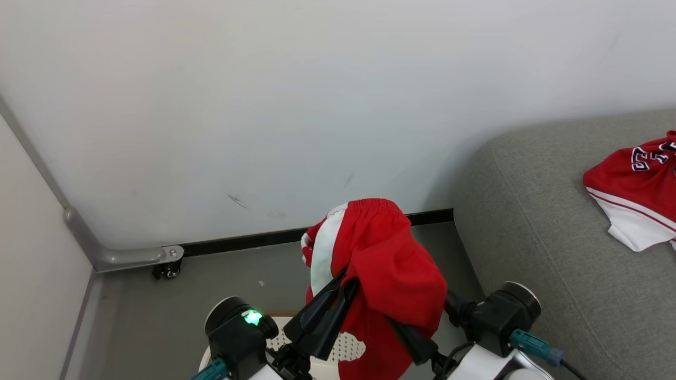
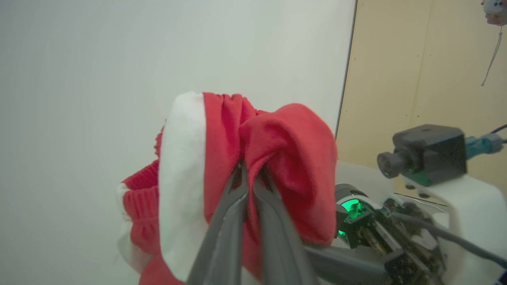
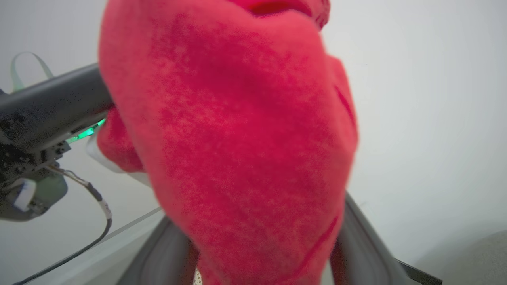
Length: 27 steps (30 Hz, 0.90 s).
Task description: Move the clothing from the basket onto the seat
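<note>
Carrying the red shorts point(image 1: 391, 253) across to the seat point(image 1: 538, 221) looks to be the step in hand. The jersey point(image 1: 634, 190) already lies on the grey cushion at the right, while the shorts hang above the basket point(image 1: 346, 347), whose perforated white wall peeps out beneath them. The left gripper point(image 2: 247, 174) is clenched on a fold of red fabric, the rest draping over to the right. The right gripper point(image 3: 257, 253) stands released, its fingers point(image 3: 358, 237) spread wide on either side of the hanging cloth without pinching it. To do this well the robot should probably lift until the trailing hem clears the basket, swing rightward with the pinch firm, and let go only once the cloth rests well in from the seat's rounded edge. The open right fingers could snag the fabric, so they ought to draw clear or close on it first.
</note>
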Motion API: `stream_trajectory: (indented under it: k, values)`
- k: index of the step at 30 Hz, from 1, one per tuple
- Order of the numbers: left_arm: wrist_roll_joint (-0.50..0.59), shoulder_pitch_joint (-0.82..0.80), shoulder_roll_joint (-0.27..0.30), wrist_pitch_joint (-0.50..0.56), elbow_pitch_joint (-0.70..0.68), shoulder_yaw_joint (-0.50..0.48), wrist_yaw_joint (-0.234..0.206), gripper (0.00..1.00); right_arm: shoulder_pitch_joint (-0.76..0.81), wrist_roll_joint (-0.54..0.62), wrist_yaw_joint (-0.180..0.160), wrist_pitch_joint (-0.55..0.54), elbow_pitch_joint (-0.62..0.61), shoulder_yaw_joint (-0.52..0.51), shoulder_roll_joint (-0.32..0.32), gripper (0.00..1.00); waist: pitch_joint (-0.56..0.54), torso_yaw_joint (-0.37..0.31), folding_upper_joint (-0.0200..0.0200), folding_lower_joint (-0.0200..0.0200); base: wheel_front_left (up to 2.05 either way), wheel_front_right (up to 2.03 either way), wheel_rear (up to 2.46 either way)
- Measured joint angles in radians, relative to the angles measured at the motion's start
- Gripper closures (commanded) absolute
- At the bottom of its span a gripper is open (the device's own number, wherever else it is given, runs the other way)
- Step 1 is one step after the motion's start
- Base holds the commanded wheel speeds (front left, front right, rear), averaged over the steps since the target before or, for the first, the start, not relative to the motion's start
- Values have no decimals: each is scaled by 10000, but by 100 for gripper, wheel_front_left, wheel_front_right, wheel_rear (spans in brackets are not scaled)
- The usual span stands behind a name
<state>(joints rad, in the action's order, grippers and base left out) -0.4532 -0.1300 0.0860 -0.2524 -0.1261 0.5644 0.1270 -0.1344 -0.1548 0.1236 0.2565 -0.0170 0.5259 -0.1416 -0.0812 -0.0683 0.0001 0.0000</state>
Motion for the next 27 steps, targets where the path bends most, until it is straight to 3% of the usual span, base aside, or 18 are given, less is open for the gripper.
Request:
stream_trajectory:
  k: [1,2,27]
  values:
    - [-2,-1,29,0,-8,13,0,100,1,-2,0,0,33,-27,40,64,3,8,0,0,0,0,0]
    - [-12,-2,50,0,-10,31,0,100,1,-4,0,0,63,-61,73,100,6,17,0,0,0,0,0]
    - [-42,-1,155,0,320,-17,2,100,0,-516,0,0,-54,-907,453,100,-12,19,0,0,0,0,0]
